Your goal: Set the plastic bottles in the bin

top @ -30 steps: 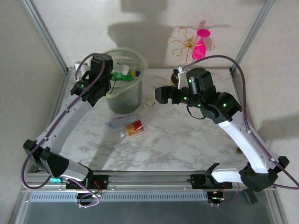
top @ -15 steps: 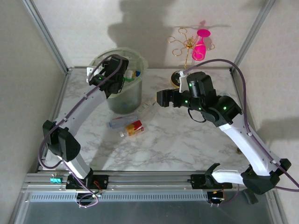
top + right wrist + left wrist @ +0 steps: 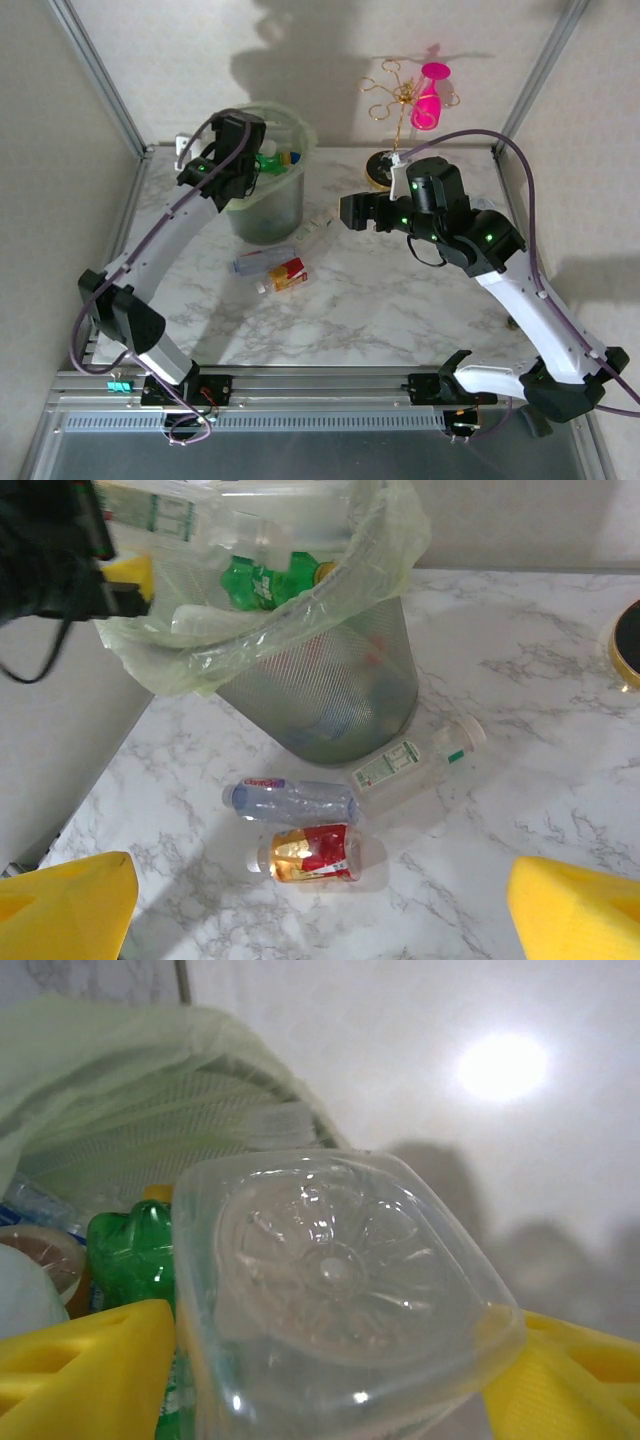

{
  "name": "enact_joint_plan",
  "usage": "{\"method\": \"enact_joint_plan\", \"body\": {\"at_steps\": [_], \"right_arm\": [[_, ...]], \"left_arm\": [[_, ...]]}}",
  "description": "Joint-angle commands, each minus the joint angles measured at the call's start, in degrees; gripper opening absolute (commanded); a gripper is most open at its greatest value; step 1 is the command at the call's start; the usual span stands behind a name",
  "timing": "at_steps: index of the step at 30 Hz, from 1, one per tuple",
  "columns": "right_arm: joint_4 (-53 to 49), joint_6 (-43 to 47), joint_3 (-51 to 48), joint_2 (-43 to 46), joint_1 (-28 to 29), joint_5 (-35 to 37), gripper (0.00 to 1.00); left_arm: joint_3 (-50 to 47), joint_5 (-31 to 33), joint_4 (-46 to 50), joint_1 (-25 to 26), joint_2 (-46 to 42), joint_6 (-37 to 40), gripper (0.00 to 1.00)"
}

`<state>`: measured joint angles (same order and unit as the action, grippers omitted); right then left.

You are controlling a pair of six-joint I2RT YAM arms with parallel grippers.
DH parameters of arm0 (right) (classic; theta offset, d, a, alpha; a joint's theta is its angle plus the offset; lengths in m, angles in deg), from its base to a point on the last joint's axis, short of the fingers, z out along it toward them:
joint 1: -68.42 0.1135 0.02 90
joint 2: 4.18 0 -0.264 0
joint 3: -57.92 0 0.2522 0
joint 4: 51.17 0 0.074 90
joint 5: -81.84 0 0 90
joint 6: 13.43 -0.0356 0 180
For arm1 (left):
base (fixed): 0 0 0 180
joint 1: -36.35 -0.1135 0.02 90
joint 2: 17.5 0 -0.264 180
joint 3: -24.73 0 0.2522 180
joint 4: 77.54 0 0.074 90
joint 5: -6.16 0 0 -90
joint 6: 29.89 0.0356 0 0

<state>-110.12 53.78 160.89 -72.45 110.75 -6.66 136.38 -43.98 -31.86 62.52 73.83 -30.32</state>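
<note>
The pale-green bin (image 3: 268, 205) stands at the back left, with green and clear bottles (image 3: 272, 157) inside. My left gripper (image 3: 236, 150) hangs over the bin's left rim, opening around a clear bottle (image 3: 335, 1280) whose ribbed base faces the camera between yellow fingers (image 3: 85, 1365). Three bottles lie on the marble in front of the bin (image 3: 330, 680): a blue-labelled one (image 3: 290, 800), a red-labelled one (image 3: 310, 853) and a white-labelled one (image 3: 415, 765). My right gripper (image 3: 346, 211) hovers open to their right, well above them, its jaws wide apart and empty (image 3: 322, 905).
A pink goblet on a gold wire stand (image 3: 428, 98) sits at the back right, its dark round base (image 3: 628, 640) at the table's far edge. Metal frame posts (image 3: 100, 75) and white walls close in the table. Bare marble (image 3: 380, 300) spreads in front of the bottles.
My left arm swung a little further over the bin, then eased back a little. My right gripper drifted slightly right.
</note>
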Motion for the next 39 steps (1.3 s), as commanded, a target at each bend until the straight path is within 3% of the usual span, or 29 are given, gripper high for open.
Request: {"method": "enact_joint_plan", "body": {"at_steps": [1,4,8,13,16,21,25,32,39], "right_arm": [[0.7,-2.1,-0.2,0.8,0.5,1.5,0.96],[0.1,-6.8,-1.1,-0.3,-2.0,1.3,0.96],[5.2,-12.6,-5.8,-0.5,-7.8,-7.0,0.96],[7.5,-13.5,-6.2,-3.3,-8.6,-10.1,0.95],[7.6,-13.1,-5.5,-4.3,-8.7,-10.2,0.95],[7.3,-13.3,-6.9,-5.8,-8.6,-10.7,0.95],[7.3,-19.0,-7.3,-9.8,-8.7,-10.7,0.95],[1.3,-35.2,0.6,-24.7,-8.6,-6.7,0.93],[5.3,-47.2,2.4,-37.6,-8.5,-11.4,0.90]], "left_arm": [[0.2,-0.3,-1.8,0.1,-6.8,4.7,0.78],[-3.1,-3.6,-6.0,0.0,-12.4,14.9,0.82],[-7.3,-7.9,-8.4,-0.6,-17.6,23.9,0.84],[-11.4,-26.3,-13.1,-4.8,-16.1,28.0,0.81],[-7.7,-31.2,-11.2,-5.5,-12.7,30.2,0.78],[-5.6,-33.1,-12.2,-5.6,-14.5,35.9,0.73],[-8.1,-38.1,-14.2,-5.5,-19.5,42.4,0.72],[-17.8,-46.8,-15.4,-5.3,-32.8,52.2,0.71],[-20.7,-47.9,-8.8,-5.4,-42.4,56.9,0.71]]}}
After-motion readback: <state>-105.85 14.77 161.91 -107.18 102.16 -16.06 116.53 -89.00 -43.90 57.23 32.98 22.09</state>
